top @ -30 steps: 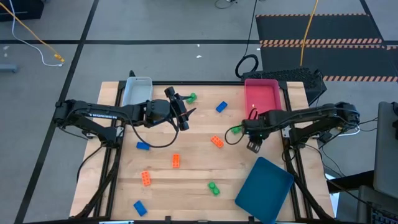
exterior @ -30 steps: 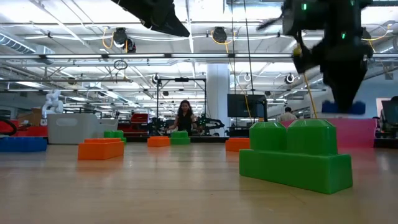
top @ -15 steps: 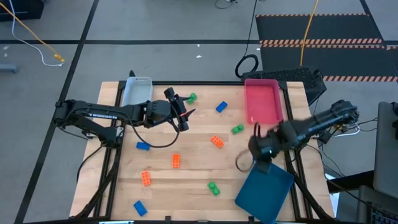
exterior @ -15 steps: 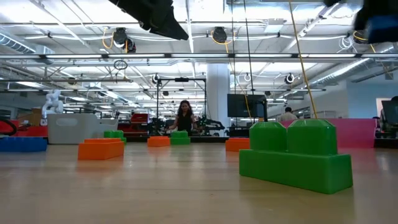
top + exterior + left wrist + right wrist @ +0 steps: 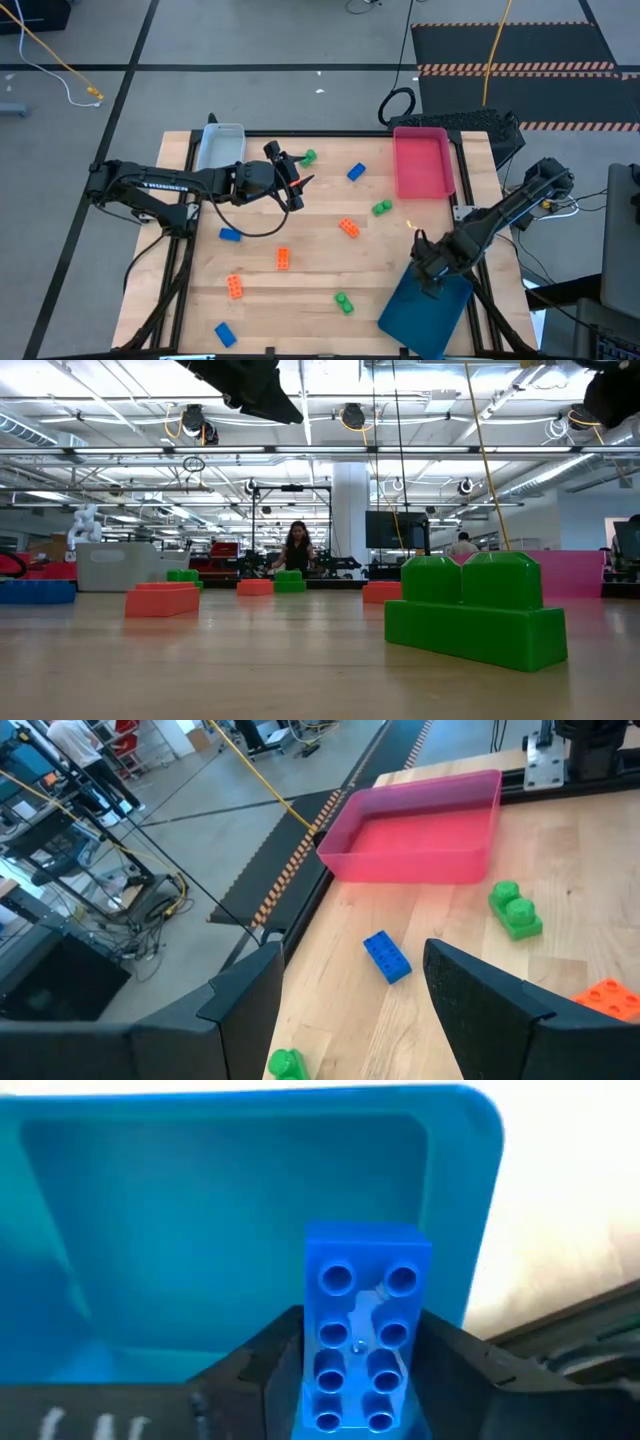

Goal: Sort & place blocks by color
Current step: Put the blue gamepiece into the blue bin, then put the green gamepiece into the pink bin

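Orange, green and blue blocks lie scattered on the wooden table [image 5: 300, 320]: green ones [image 5: 381, 208] [image 5: 343, 302], orange ones [image 5: 348, 228] [image 5: 283, 258], blue ones [image 5: 356, 172] [image 5: 230, 235]. My right gripper [image 5: 430, 270] hangs over the dark-teal tray [image 5: 425, 305], shut on a blue block [image 5: 365, 1310]. My left gripper [image 5: 292, 180] hovers open above the table's far middle with nothing between its fingers [image 5: 240, 1010]; a blue block [image 5: 386, 958] lies ahead of it. My right gripper pinches the blue block by its two long sides [image 5: 315, 1370] between its two fingers, toward one end of the block. The fingers [image 5: 265, 1370] point down from above and stand across the block's length. The block is clear of the tray floor [image 5: 200, 1230].
A pink tray [image 5: 422, 160] stands at the far right and a pale tray [image 5: 220, 147] at the far left. A tiny yellow piece [image 5: 411, 224] lies near the pink tray. More blocks [image 5: 234, 288] [image 5: 224, 334] lie toward the near left; a green one [image 5: 308, 157] sits by my left gripper.
My right gripper has swung from beside the pink tray toward the table's near edge, carrying the blue block, and now hangs over the dark-teal tray; it has also turned about on the way. The left arm has kept still.
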`<control>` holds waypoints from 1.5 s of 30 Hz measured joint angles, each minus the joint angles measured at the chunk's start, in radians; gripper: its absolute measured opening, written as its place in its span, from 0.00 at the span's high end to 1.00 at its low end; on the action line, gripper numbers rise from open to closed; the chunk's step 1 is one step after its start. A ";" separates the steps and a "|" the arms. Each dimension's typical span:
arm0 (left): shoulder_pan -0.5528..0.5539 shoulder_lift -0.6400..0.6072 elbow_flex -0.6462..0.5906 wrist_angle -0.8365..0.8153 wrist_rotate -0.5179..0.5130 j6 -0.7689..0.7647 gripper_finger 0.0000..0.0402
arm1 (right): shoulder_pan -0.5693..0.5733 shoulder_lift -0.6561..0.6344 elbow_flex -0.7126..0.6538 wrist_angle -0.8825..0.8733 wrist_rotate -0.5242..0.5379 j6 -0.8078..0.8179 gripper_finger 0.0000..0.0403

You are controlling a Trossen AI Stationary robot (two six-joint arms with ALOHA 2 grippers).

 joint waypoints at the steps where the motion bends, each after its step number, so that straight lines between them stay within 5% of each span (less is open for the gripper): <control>1: 0.000 0.000 0.000 0.000 0.000 0.000 0.39 | -0.001 0.000 -0.011 0.012 0.001 -0.001 0.57; 15: 0.000 0.000 0.000 0.005 0.000 -0.016 0.39 | -0.085 -0.036 -0.029 0.038 0.020 -0.097 0.37; 19: 0.000 0.000 0.000 0.031 0.000 -0.016 0.39 | -0.189 -0.079 -0.029 0.067 0.109 -0.250 0.37; 29: 0.000 0.000 0.000 0.033 0.000 0.002 0.39 | -0.503 -0.123 -0.029 0.326 0.132 -0.772 0.37; 37: 0.000 0.000 0.000 0.004 0.000 0.005 0.39 | -0.676 0.001 -0.029 0.461 0.247 -1.248 0.37; 45: 0.000 -0.034 0.000 -0.091 -0.002 0.027 0.39 | -0.761 0.119 -0.029 0.380 0.256 -1.450 0.37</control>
